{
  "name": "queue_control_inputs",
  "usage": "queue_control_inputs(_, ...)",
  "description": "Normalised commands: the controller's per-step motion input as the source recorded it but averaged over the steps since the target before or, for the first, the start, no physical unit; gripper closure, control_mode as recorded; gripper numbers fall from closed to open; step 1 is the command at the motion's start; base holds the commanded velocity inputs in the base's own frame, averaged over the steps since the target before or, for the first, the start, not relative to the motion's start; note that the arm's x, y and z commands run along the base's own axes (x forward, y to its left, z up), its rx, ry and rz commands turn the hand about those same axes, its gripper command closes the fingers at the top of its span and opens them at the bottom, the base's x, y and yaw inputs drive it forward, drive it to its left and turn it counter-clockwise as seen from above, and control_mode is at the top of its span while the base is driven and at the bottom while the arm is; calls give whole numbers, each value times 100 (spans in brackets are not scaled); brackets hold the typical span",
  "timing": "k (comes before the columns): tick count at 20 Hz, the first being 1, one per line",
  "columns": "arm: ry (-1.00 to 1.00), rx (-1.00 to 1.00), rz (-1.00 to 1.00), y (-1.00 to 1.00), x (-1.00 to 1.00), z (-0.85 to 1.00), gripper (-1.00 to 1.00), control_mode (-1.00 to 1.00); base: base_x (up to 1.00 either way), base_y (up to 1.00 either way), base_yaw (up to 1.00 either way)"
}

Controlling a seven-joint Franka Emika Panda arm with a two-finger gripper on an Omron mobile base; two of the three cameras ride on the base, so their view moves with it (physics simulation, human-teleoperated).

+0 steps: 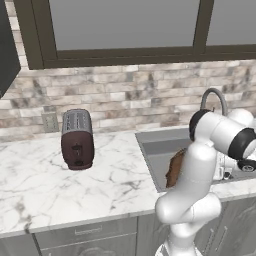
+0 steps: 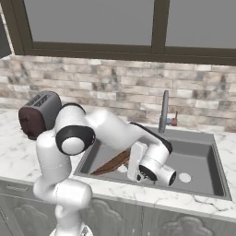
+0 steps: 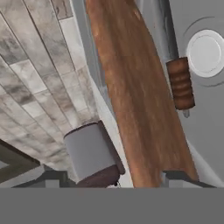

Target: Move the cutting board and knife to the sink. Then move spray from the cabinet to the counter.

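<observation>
From the left base view, the cutting board (image 1: 175,169) leaned inside the sink (image 1: 152,141) behind the white arm, the toaster (image 1: 77,138) well apart on the counter (image 1: 60,190), so a clean straight lift-out looked wisest. From the right base view, the board lay tilted against the basin's left wall and the faucet (image 2: 163,112) stood behind, something to clear. In the hand view, the gripper (image 3: 114,177) had its fingertips apart, clamped on nothing, the knife (image 3: 177,76) lying beside the board on the basin floor near the drain (image 3: 205,52).
</observation>
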Motion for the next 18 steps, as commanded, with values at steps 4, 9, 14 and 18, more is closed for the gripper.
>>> queue_control_inputs(4,-1,-5,0,0,-55,80,-100,-100,0,0,0)
queue_control_inputs(9,0,-1,-2,0,-58,93,-100,-100,0,0,0)
queue_control_inputs(14,-1,-9,-3,3,-52,100,-100,-100,0,0,0)
queue_control_inputs(18,-13,-17,0,32,-75,89,-100,-100,0,0,0)
